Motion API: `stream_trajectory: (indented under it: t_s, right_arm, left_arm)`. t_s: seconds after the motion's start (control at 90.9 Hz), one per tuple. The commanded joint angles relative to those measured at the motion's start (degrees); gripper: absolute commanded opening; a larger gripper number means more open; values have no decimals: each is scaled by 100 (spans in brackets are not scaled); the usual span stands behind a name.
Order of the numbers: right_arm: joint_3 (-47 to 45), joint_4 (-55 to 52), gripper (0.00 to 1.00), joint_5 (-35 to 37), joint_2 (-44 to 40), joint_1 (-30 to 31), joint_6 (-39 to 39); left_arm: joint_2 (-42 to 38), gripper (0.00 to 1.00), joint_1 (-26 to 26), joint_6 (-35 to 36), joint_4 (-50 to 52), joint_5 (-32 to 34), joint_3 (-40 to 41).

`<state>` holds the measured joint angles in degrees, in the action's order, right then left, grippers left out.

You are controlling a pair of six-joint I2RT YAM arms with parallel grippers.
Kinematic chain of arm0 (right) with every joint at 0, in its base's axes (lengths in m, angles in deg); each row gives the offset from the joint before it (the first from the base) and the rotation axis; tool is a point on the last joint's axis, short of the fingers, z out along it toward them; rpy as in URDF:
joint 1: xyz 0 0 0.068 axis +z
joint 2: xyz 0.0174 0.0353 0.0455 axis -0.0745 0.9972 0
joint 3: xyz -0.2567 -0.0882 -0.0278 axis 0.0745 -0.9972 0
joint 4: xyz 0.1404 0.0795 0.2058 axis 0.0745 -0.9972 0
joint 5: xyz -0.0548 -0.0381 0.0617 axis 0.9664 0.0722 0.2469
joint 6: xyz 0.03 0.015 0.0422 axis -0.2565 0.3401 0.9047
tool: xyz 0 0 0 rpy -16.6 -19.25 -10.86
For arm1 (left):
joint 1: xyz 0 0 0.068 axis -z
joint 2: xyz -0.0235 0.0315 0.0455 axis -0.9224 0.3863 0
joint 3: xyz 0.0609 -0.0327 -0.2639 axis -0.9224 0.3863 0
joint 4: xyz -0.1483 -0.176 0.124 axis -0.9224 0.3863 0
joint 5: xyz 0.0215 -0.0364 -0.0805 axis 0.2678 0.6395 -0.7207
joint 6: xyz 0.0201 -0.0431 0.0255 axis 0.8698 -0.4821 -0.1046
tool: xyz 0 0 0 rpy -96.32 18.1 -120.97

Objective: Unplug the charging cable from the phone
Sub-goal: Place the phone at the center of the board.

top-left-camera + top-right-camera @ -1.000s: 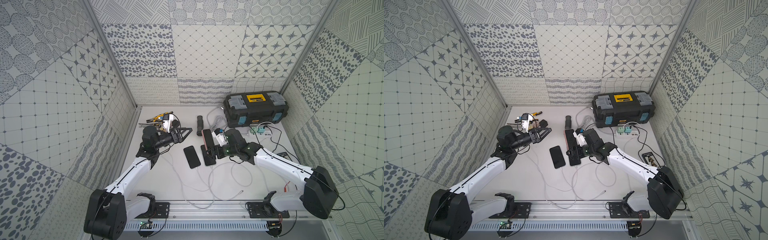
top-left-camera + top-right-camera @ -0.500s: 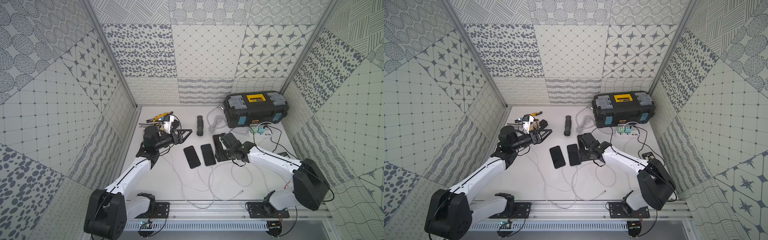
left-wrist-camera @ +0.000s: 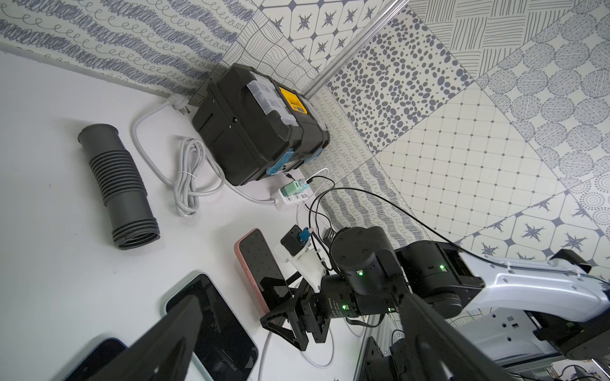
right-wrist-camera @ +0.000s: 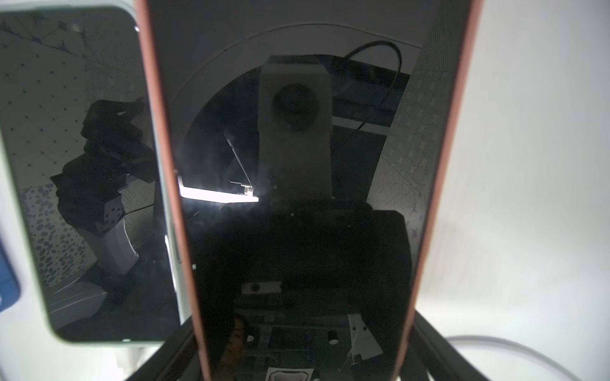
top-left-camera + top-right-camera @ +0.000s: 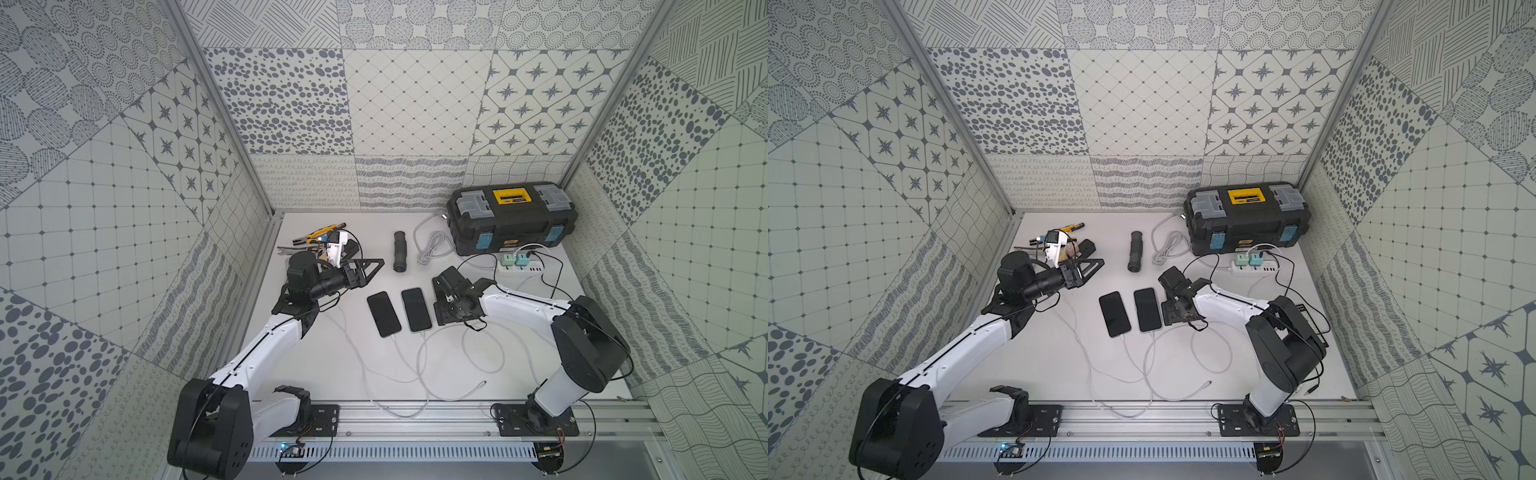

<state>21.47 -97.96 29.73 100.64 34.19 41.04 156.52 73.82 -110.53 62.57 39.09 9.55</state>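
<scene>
right gripper (image 5: 441, 301) is down low just beside the mint phone (image 5: 417, 309), on the side toward the power strip (image 5: 524, 266). In the right wrist view the pink phone (image 4: 303, 148) runs lengthwise between its fingers (image 4: 161, 359), with one finger against each long edge. So it's clamped across the phone's width, near one end.

In both top views the gripper covers that phone almost fully. Can't tell if it's lifted or flat on the table (image 5: 332, 365). That end of the phone is hidden under the gripper, so I can't tell whether a plug is in it. A white cable (image 4: 478, 338) curves past just beside the gripper.

The mint phone and blue phone (image 5: 384, 313) lie flat, side by side, screens up and dark. Each has one of two more cables (image 5: 397, 349) plugged into the end nearest the front rail. The pink phone sits just beside the mint one, roughly parallel.

A loose plug (image 5: 484, 382) lies on the table nearer the rail, apart from all three phones.

left gripper (image 5: 368, 268) hangs above the table with its fingers spread wide and nothing between them. It's near the tool pile (image 5: 322, 243) and well apart from the phones.

The toolbox (image 5: 511, 220) is in the back corner, and the hose (image 5: 400, 251) lies between the tool pile and the toolbox.
</scene>
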Motion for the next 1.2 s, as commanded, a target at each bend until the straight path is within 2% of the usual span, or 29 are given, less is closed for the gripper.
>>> stream_trajectory:
  t_s: [0.0, 0.319, 0.891, 1.189]
  right_arm:
    - [222, 157, 49, 120, 92, -37, 90]
    - [235, 76, 56, 126, 295, -58, 107]
    - [383, -45, 89, 207, 224, -57, 118]
    - [597, -170, 90, 129, -62, 40, 128]
  left_arm:
    - [-13, 98, 9, 160, -38, -46, -77]
    - [-4, 98, 12, 165, -45, -47, -93]
    - [-69, 98, 9, 182, -21, -38, -77]
    - [-132, 98, 12, 224, 63, 49, -77]
